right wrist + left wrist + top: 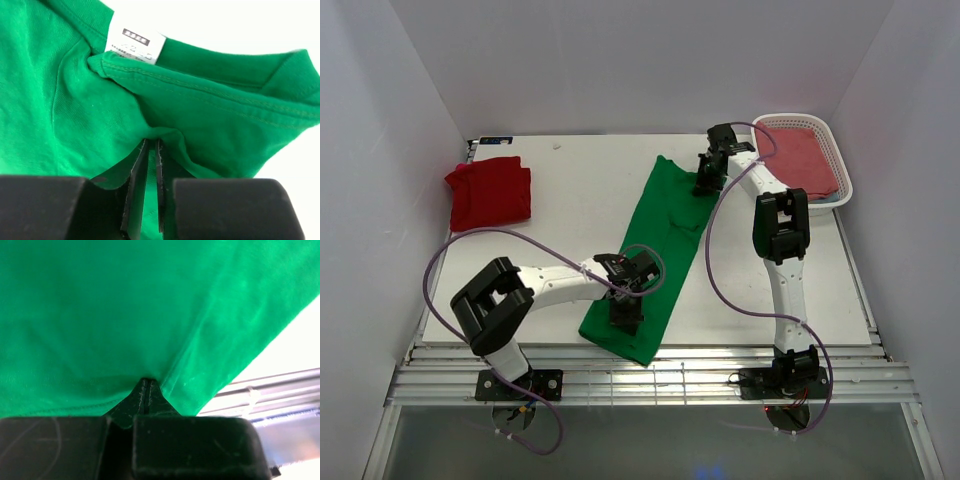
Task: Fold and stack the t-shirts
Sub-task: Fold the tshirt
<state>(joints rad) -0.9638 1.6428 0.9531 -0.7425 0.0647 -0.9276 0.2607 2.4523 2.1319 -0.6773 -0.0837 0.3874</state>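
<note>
Ok, top view, green t-shirt (655, 250): folded into a long narrow strip on the surface (570, 180), long axis diagonal from near-left to far-right
top view, left gripper (625, 318): on the near end of the strip, close to the surface's front edge
top view, right gripper (705, 182): on the far end of the strip, so one arm per end, both in line with the long axis
top view, red t-shirt (490, 195): folded at the far-left corner, well apart from both arms, left arm nearer
top view, basket (842, 190): far right, reddish cloth (800, 160) inside, just beside the right arm
left wrist, left gripper: jaws fully together, green cloth pinched at the tips, creases fanning out from the pinch
right wrist, right gripper: jaws a thin slit apart, green cloth puckered at the tips and showing in the slit; can't tell if it actually grips
right wrist, neck label (135, 42): white tag just ahead of the tips, collar seam running across, so this is the neck end
next move, my read: bringing one end over the other along that diagonal would halve the strip; hem end sits with the left arm, neck end with the right
</note>
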